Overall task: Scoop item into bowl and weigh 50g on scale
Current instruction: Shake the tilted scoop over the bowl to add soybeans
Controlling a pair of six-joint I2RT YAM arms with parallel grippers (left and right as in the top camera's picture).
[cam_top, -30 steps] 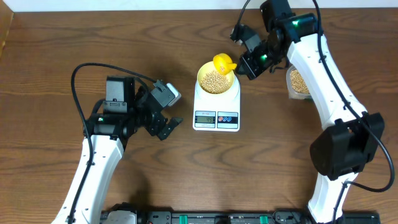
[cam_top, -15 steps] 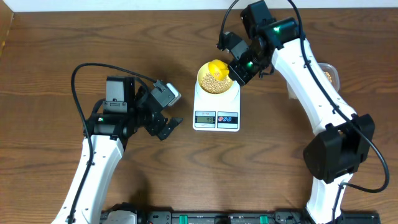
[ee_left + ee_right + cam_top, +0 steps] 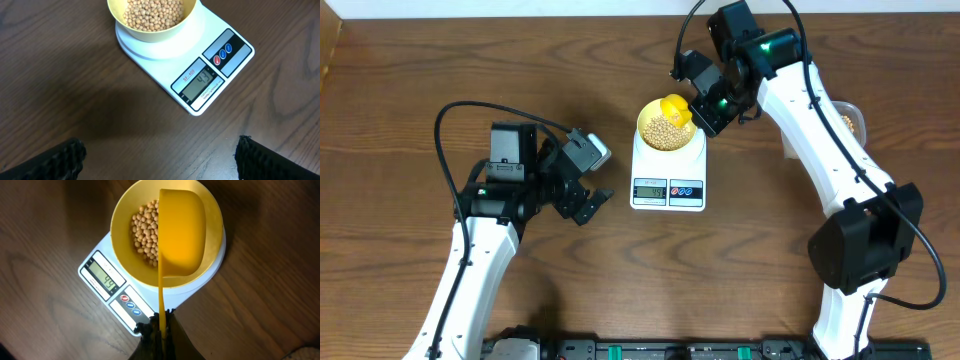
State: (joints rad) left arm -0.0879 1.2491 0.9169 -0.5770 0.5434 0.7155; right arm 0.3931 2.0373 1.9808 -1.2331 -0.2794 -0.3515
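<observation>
My right gripper (image 3: 161, 330) pinches the scoop (image 3: 182, 230) by its handle, tipped over the bowl (image 3: 120, 235) on the scale (image 3: 210, 35); beans (image 3: 145, 230) lie in the bowl; the display (image 3: 105, 280) looks just short, so a fuller tip would overshoot; the scoop's inside is hidden; my left gripper (image 3: 160, 157) hangs spread nearby.

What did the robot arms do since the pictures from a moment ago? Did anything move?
The right claw, shut on the yellow scoop, turned a little, keeping the scoop tipped over the bowl. The left claw, open, the bowl and the scale stayed put.
</observation>
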